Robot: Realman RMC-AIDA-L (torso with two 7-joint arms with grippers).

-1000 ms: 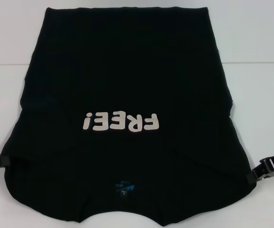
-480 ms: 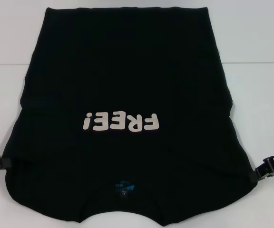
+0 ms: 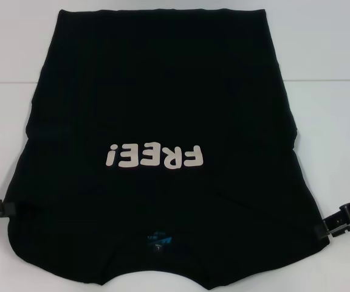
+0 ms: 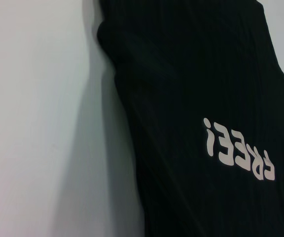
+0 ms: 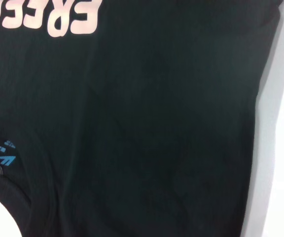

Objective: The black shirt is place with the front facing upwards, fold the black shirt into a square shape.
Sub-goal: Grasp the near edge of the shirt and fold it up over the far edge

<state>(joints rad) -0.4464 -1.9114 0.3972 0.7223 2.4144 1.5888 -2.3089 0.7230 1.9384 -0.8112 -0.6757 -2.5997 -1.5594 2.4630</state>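
While the black shirt (image 3: 163, 121) lies flat, filling the middle of the head frame, its "FREE!" print (image 3: 154, 157) faces up and the blue neck label (image 3: 158, 241) sits at lower centre; the left gripper (image 3: 6, 208) meets the lower-left sleeve edge, the right gripper (image 3: 322, 229) the lower-right; I cannot tell either's finger spread.

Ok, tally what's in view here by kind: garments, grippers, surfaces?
Garments: 1, the black shirt
Grippers: 2, left gripper and right gripper, each at a shirt edge
Surfaces: 1, white table
Total: 4
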